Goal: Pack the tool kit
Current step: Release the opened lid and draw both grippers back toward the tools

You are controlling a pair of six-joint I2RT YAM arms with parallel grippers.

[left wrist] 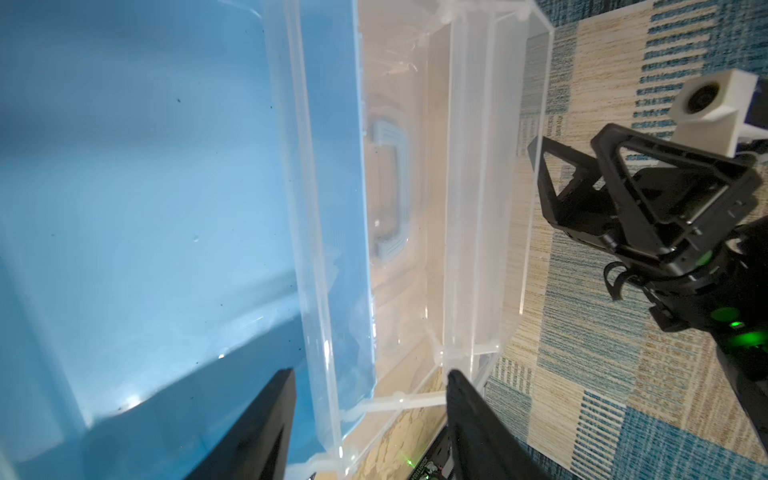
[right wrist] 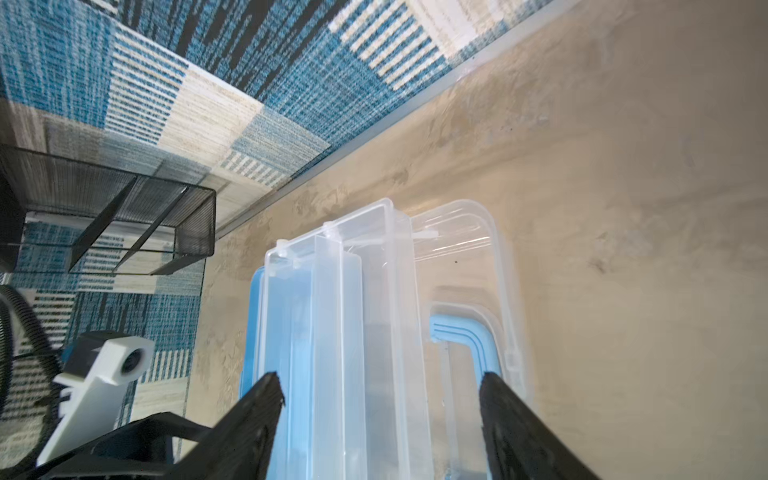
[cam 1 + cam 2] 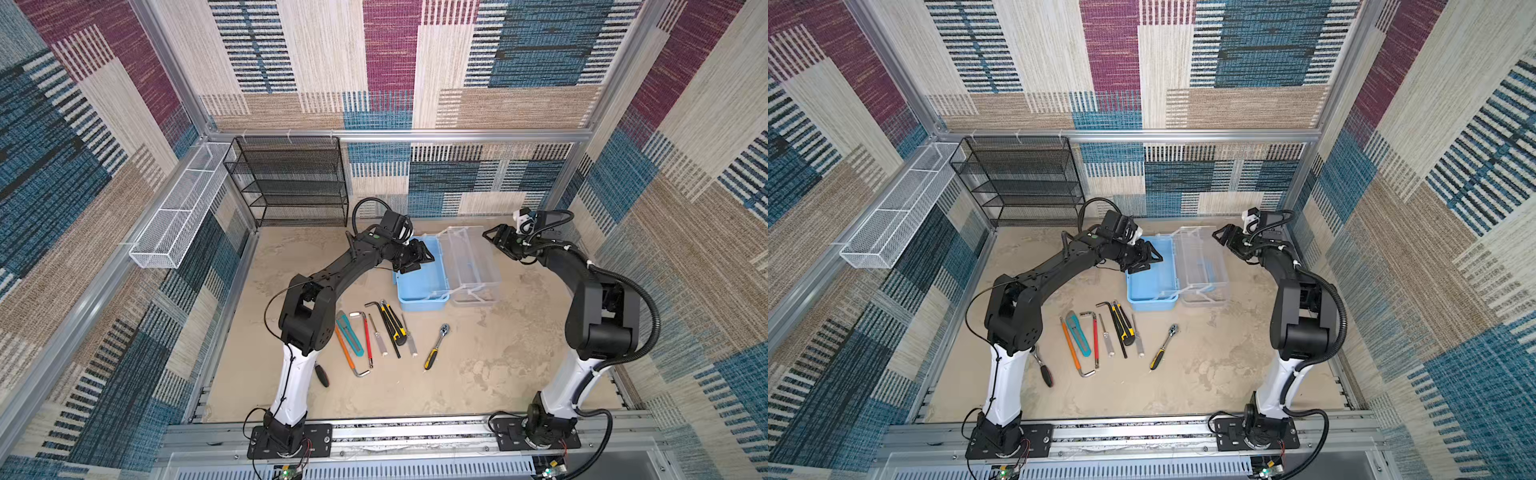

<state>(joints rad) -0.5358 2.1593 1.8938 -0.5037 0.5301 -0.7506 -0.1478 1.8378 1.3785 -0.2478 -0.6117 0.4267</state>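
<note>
The left gripper (image 1: 370, 374) has its fingers (image 1: 257, 428) spread apart with nothing between them. It hangs above the open light blue toolbox (image 3: 419, 286), near the far left rim. The right gripper (image 2: 380, 376) is likewise spread wide and empty, poised above the far right side of the kit. Below it, the clear tray (image 2: 332, 332) stands raised on its hinge arms to the right of the blue box. The clear lid (image 2: 494, 249) lies folded back flat on the table (image 3: 498, 365), and the blue handle (image 2: 478, 345) shows through it.

The blue box holds no tools in any view. The tools lie in a row on the table in front of it:
- an orange hex key
- a teal utility knife (image 3: 349, 334)
- a hex key (image 3: 386, 328)
- a black-and-yellow utility knife (image 3: 395, 324)
- a yellow-handled ratchet (image 3: 436, 347), a little apart on the right
- a black-handled tool (image 3: 1044, 370), partly hidden behind the left arm's elbow

A black mesh rack (image 3: 291, 183) stands against the back wall, well apart from the kit. A white mesh basket (image 3: 178, 208) hangs along the left wall.
</note>
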